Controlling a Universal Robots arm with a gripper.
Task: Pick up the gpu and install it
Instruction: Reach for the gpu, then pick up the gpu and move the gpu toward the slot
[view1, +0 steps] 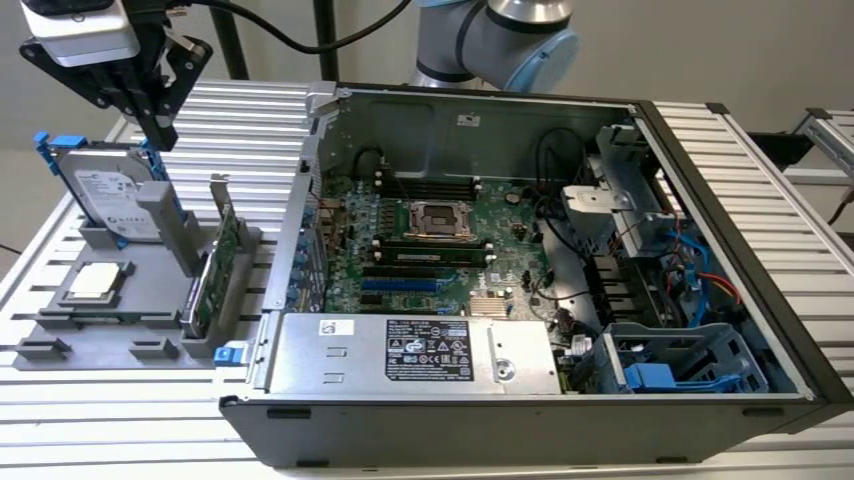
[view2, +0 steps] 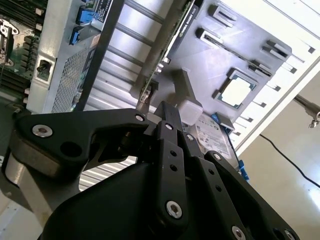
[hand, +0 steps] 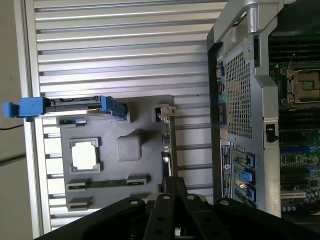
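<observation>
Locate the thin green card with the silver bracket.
At the exterior view's left, the gpu stands on edge in the grey holder, between the silver hard drive and the open computer case.

A silver ribbed aluminium table top (view1: 747, 150) stands before a plain pale grey wall (view1: 747, 50); in the second wrist view a beige floor (view2: 280, 192) lies beyond its edge (a thin black cable (view2: 290, 161) trails across it).

A robotics lab bench: an open computer case (view1: 534, 430) with its motherboard (view1: 427, 240) bare lies on a slatted aluminium table (view1: 747, 150); in the exterior view a grey fixture tray (view1: 147, 305) of loose parts sits at its 9 o'clock and a robot arm (view1: 501, 35) rises at 12 o'clock
</observation>
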